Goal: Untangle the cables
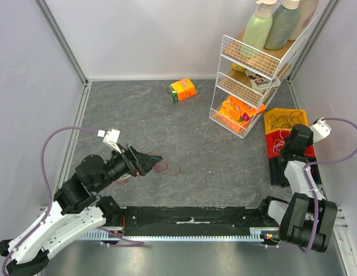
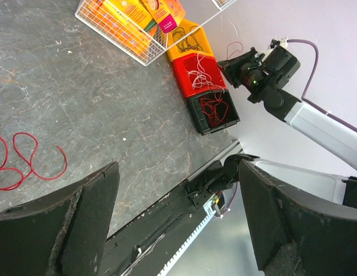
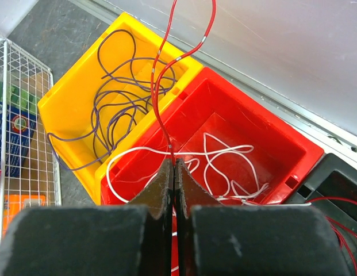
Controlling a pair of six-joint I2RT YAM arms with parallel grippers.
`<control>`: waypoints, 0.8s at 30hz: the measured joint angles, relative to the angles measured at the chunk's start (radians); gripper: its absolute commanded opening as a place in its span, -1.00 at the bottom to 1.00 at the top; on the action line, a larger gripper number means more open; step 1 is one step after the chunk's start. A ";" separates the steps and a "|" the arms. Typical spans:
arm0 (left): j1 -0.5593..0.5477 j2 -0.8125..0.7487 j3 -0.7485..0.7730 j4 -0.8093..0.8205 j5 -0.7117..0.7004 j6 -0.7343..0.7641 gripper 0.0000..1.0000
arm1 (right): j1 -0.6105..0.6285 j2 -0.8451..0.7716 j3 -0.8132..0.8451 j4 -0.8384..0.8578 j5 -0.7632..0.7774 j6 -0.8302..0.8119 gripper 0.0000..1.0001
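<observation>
Loose red cables (image 1: 168,169) lie looped on the grey table, also at the left edge of the left wrist view (image 2: 29,161). My left gripper (image 1: 154,161) hovers just left of them, open and empty (image 2: 178,172). My right gripper (image 3: 173,164) is shut on a thin red cable (image 3: 157,98) that rises from its fingertips. It hangs over the red bin (image 3: 281,132), which holds white cables (image 3: 224,152). A yellow bin (image 3: 63,98) holds dark cables (image 3: 109,98). The black bin (image 2: 215,109) holds red cables. From above, the right gripper (image 1: 283,148) sits over the bins.
The three bins stand in a row by the right wall (image 1: 286,121). A white wire rack (image 1: 247,86) with snack packs and bottles stands behind them. An orange box (image 1: 183,89) lies at the back. A black rail (image 1: 189,215) runs along the near edge.
</observation>
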 measured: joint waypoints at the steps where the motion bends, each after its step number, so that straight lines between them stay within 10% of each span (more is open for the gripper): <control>1: 0.000 0.000 0.002 -0.002 0.000 0.000 0.80 | 0.000 -0.008 -0.014 0.013 -0.002 0.002 -1.00; 12: 0.000 0.008 0.004 -0.013 0.000 0.001 0.81 | 0.000 -0.240 -0.032 -0.212 0.173 0.101 -1.00; 24: 0.000 -0.009 0.002 -0.012 0.005 0.001 0.80 | 0.000 -0.027 0.078 -0.764 0.237 0.417 -1.00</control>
